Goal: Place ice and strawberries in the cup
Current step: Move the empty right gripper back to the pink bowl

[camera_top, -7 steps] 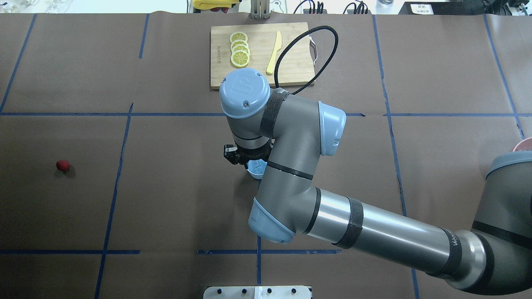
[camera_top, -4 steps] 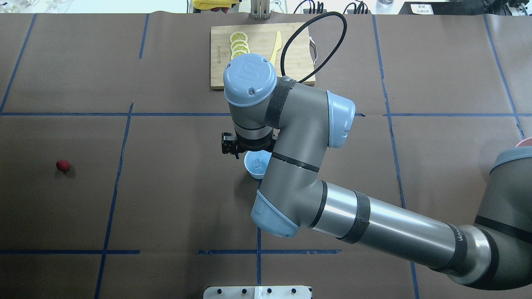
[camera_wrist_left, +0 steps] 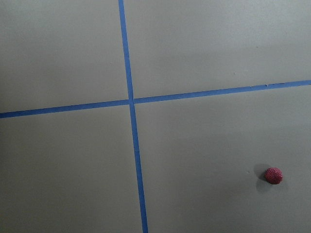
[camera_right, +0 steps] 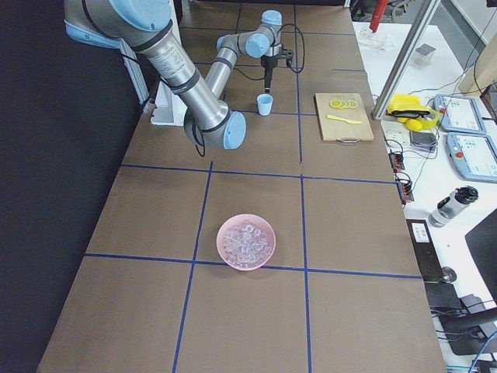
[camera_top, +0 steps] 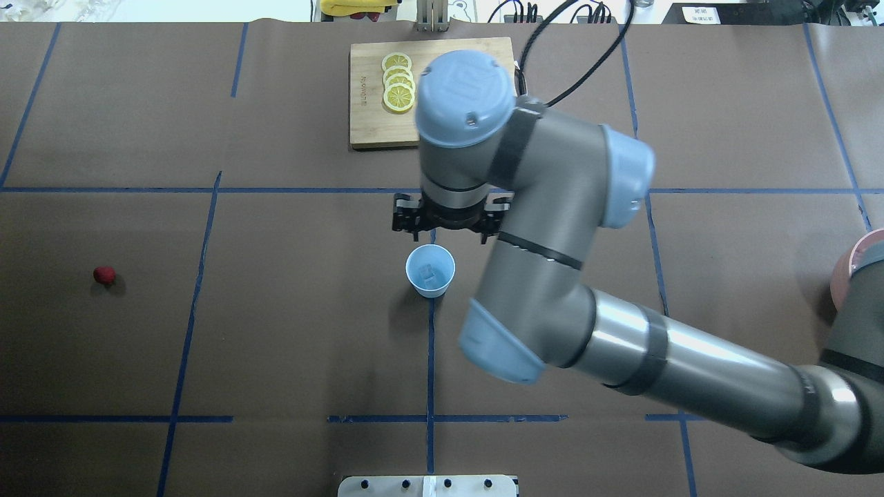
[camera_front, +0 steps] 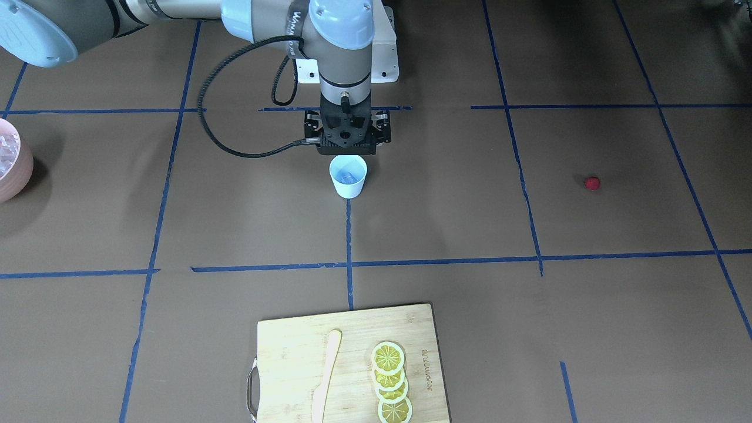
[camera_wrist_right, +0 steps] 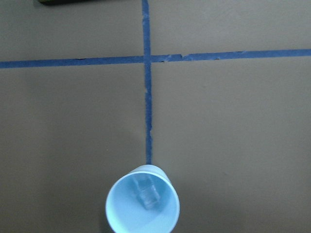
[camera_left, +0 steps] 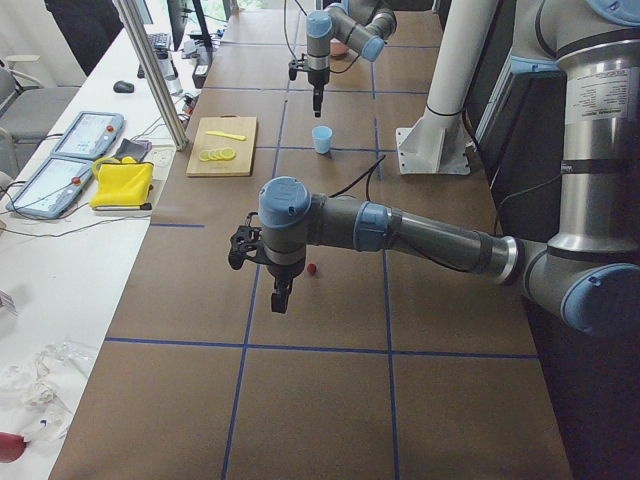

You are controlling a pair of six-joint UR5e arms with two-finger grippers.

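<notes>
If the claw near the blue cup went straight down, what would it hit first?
Most likely the cup, or the ice in it; the right gripper hangs roughly above it, depth unclear.

**Layout of the desk**

A cup is set upright near the middle of the desk, and ice is held in it. A strawberry is found well apart from the cup, toward the robot's left. A bowl is placed far toward the robot's right, with ice cubes heaped in it. Beyond the cup, away from the robot, a cutting board is laid. On it, lemon slices are lined up overlapping, with a knife beside them on the robot's right.
</notes>
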